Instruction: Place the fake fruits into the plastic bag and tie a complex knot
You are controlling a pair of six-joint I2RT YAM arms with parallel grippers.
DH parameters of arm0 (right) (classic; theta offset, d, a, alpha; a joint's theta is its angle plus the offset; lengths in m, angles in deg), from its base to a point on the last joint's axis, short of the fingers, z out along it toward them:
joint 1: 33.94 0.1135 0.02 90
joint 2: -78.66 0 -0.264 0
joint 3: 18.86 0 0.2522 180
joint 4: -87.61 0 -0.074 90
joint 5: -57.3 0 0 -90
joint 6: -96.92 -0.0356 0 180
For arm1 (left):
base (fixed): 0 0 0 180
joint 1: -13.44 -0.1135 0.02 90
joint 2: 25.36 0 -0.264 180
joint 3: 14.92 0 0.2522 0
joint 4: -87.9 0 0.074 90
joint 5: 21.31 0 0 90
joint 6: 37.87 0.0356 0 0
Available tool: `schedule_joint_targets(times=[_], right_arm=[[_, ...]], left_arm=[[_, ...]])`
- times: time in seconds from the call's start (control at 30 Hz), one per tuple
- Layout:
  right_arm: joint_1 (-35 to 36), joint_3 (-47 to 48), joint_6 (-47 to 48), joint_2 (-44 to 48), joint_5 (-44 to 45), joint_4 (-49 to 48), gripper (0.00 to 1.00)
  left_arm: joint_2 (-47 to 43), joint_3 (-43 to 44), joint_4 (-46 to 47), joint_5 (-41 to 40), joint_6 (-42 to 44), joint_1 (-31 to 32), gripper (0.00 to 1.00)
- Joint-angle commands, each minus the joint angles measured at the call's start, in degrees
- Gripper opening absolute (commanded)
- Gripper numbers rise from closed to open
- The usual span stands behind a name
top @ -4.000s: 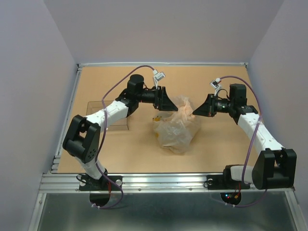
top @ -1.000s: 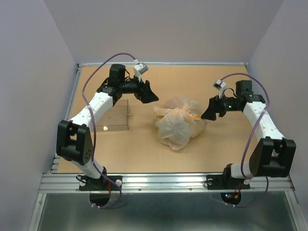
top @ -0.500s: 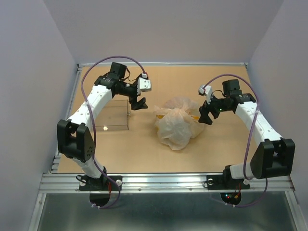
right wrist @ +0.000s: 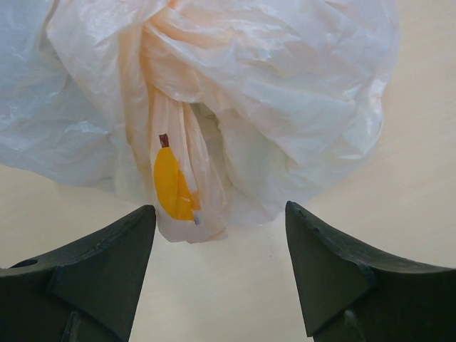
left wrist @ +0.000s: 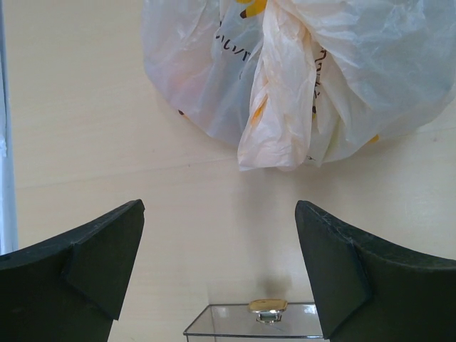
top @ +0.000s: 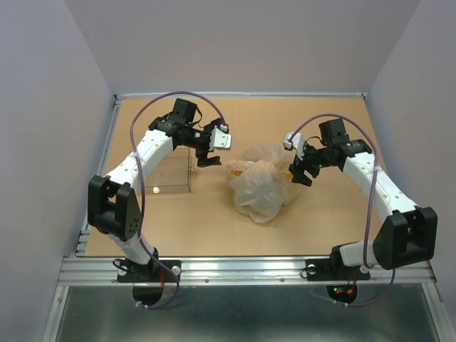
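Note:
The plastic bag (top: 261, 184) lies bunched on the table's middle, whitish-peach with banana prints. No fake fruits show; the crinkled plastic hides whatever is inside. My left gripper (top: 207, 157) hovers just left of the bag, open, with nothing between its fingers. In the left wrist view the bag (left wrist: 299, 78) hangs beyond the wide-apart jaws of the left gripper (left wrist: 219, 205). My right gripper (top: 298, 173) stands at the bag's right side, open and apart from it. In the right wrist view a twisted fold with a yellow banana print (right wrist: 172, 182) sits just ahead of the right gripper (right wrist: 219, 208).
A clear rigid tray (top: 168, 175) stands left of the bag, under the left arm; its corner (left wrist: 214, 324) with a small gold piece (left wrist: 267, 306) shows in the left wrist view. Raised table edges run along the back and sides.
The left gripper swung down and left, away from the bag. The right gripper moved left, closer to the bag, its jaws opening wide. The bag stayed put.

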Motion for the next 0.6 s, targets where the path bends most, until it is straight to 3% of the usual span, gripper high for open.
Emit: schedule_joint_targets(times=[0.0, 0.33, 0.5, 0.57], right_arm=[[2.91, -1.05, 3.00, 0.52, 1.72, 0.91, 0.77], [3.62, -1.58, 5.99, 1.75, 2.42, 5.05, 0.82], [3.62, -0.53, 5.47, -0.53, 4.44, 2.77, 0.75], [3.62, -0.53, 5.47, -1.41, 5.32, 0.57, 0.67]], left_arm=[[-0.68, 0.53, -0.81, -0.19, 3.14, 1.68, 0.98], [0.11, 0.53, -1.08, -0.37, 3.67, 2.56, 0.97], [0.55, 0.35, -1.25, -0.19, 4.98, 3.44, 0.96], [0.73, 0.27, -2.48, -1.25, 6.83, 4.23, 0.94]])
